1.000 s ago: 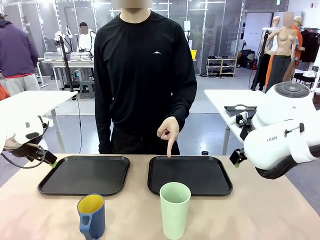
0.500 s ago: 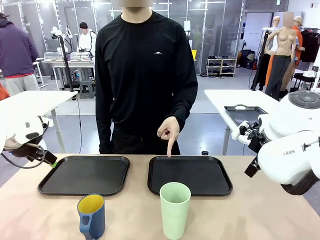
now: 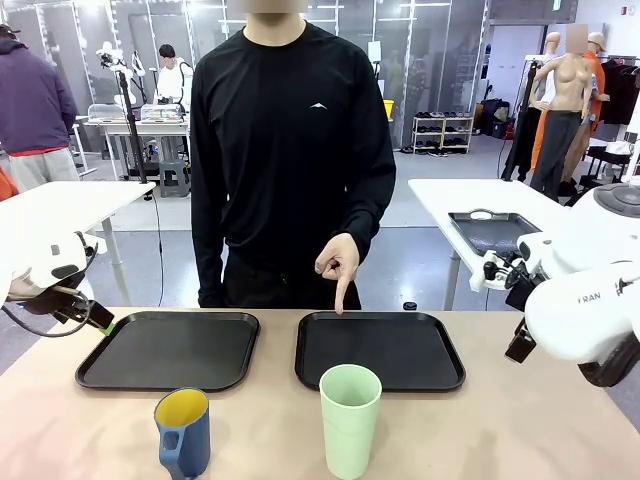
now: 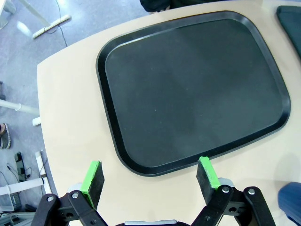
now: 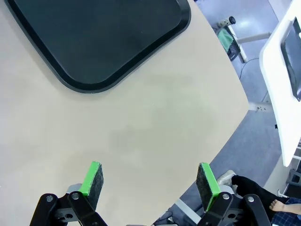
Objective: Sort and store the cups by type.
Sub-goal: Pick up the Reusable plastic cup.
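Nothing stored yet. The mint tumbler (image 3: 350,420) and blue mug (image 3: 183,432) stand on the table (image 3: 520,430), near the left tray (image 3: 168,349) and right tray (image 3: 380,349). The left gripper (image 4: 149,165) and right gripper (image 5: 149,165) are spread wide and hold nothing. 2 placements outstanding.

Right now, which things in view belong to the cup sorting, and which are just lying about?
Part of the job:
- green tumbler
- blue mug
- left tray
- right tray
- person's hand, pointing down at the right tray

Lying about:
- small dark round thing at the table's far edge
- dark tray on the white side table
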### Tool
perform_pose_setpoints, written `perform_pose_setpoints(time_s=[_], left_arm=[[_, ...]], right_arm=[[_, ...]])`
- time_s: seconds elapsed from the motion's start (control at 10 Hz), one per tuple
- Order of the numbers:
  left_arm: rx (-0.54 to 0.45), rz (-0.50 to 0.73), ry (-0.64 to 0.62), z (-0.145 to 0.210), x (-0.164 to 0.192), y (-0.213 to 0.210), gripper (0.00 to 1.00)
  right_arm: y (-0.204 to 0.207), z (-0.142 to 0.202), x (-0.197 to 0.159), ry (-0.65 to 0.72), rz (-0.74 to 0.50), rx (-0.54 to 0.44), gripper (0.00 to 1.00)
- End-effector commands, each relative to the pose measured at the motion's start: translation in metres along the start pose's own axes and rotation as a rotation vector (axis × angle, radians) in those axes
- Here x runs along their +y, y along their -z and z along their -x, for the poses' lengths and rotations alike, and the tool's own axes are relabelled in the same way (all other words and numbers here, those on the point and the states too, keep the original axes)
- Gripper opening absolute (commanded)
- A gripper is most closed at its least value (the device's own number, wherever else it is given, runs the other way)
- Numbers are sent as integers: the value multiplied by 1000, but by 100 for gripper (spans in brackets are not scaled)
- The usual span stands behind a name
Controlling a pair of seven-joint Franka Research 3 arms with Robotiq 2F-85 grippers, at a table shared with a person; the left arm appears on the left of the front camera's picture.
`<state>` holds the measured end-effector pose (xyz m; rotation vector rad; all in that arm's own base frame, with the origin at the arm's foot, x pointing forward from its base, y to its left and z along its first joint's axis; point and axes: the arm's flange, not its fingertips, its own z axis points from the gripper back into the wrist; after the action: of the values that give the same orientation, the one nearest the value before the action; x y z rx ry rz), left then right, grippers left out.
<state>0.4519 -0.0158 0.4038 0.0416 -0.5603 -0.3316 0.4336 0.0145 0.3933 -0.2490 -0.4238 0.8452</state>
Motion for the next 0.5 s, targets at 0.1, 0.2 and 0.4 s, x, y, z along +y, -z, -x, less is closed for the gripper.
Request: perform_pose_setpoints(time_s=[0.1, 0.2, 0.4], left_arm=[[1, -4, 9, 0, 2, 0, 100], [1, -4, 9, 0, 2, 0, 100], [1, -4, 9, 0, 2, 0, 100]], right_arm=[[-2, -4, 2, 47, 17, -2, 100], [-2, -4, 2, 47, 17, -2, 100], [3, 19, 5, -117, -64, -37, 100]])
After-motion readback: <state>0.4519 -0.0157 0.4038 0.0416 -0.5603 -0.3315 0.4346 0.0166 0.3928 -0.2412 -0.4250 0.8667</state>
